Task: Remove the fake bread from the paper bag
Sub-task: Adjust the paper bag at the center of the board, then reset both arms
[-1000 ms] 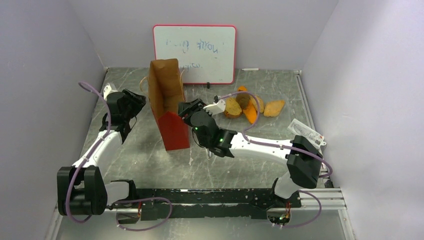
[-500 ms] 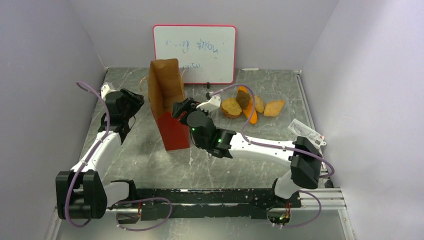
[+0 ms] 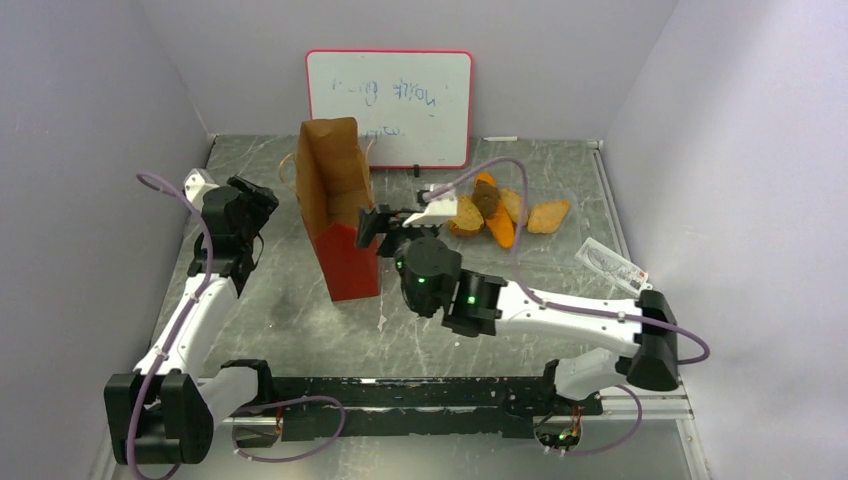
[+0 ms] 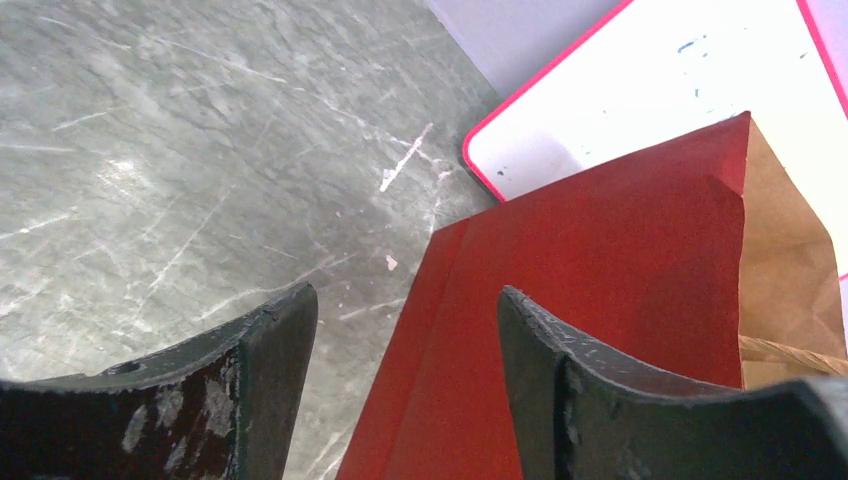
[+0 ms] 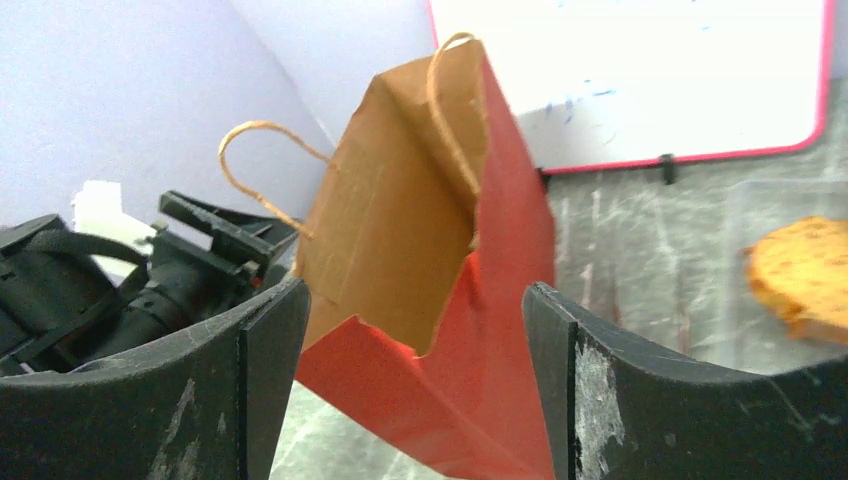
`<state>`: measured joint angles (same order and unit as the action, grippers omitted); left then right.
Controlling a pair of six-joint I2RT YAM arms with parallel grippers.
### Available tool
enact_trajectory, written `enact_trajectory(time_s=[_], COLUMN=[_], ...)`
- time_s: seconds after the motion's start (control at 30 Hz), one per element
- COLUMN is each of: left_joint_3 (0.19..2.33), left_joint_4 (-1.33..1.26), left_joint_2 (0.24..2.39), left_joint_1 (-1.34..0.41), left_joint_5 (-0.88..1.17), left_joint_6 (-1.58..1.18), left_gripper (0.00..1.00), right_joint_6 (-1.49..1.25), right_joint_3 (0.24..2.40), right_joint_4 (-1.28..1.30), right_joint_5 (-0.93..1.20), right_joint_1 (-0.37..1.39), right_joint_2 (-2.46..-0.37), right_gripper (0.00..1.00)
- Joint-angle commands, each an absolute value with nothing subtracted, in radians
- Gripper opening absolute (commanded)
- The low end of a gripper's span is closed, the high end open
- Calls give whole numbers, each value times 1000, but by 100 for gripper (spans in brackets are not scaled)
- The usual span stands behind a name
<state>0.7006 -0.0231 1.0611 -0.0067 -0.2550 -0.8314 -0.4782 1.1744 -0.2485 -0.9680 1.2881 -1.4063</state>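
Note:
The paper bag (image 3: 335,215), red outside and brown inside, stands upright left of centre with its mouth open. What shows of its inside (image 5: 400,230) is only brown paper. Several fake bread pieces (image 3: 500,212) lie on the table to the right of the bag; one orange piece (image 5: 805,275) shows at the right wrist view's edge. My left gripper (image 3: 264,202) is open just left of the bag, whose red wall (image 4: 600,260) is ahead of its fingers. My right gripper (image 3: 376,222) is open at the bag's right side, and its jaws frame the torn rim (image 5: 415,320) without touching it.
A whiteboard (image 3: 390,105) leans on the back wall behind the bag. A white packet (image 3: 610,262) lies near the right wall. The bag's loop handles (image 5: 262,165) stick up at its top. Walls enclose the table on three sides.
Both grippers have opened wider and drawn back a little from the bag. The left arm shifted left; the right arm's elbow swung out to the right. The bag still stands.

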Motion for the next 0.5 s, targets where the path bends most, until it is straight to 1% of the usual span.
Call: enact_trajectory(time_s=[0.0, 0.1, 0.13, 0.2, 0.27, 0.33, 0.37, 0.43, 0.47], left_joint_3=[742, 746, 747, 752, 754, 752, 751, 748, 747], left_joint_4=[8, 9, 10, 10, 6, -5, -13, -31, -47], left_joint_2=[1041, 1050, 1052, 1056, 1060, 1065, 1068, 1077, 1084], left_joint_1=[-8, -6, -6, -5, -3, 0, 1, 3, 4], left_joint_5=[-334, -332, -332, -334, -338, -346, -351, -363, -369], left_joint_6=[-793, -777, -774, -767, -755, -744, -738, -716, -702], left_gripper=[63, 66, 67, 69, 71, 73, 73, 74, 74], right_joint_6=[-292, -243, -227, -169, -65, -55, -107, -239, -262], right_joint_3=[1124, 1088, 1070, 1015, 930, 870, 849, 832, 819], right_joint_4=[-236, -200, -195, -243, -321, -335, -287, -163, -148], right_joint_5=[-1127, -1209, -1237, -1297, -1347, -1341, -1313, -1231, -1187], right_joint_1=[1293, 1293, 1293, 1289, 1257, 1176, 1112, 949, 858], right_joint_2=[-1287, -1208, -1176, -1118, -1068, -1028, -1005, -981, -983], right_gripper=[79, 80, 82, 98, 100, 100, 100, 100, 100])
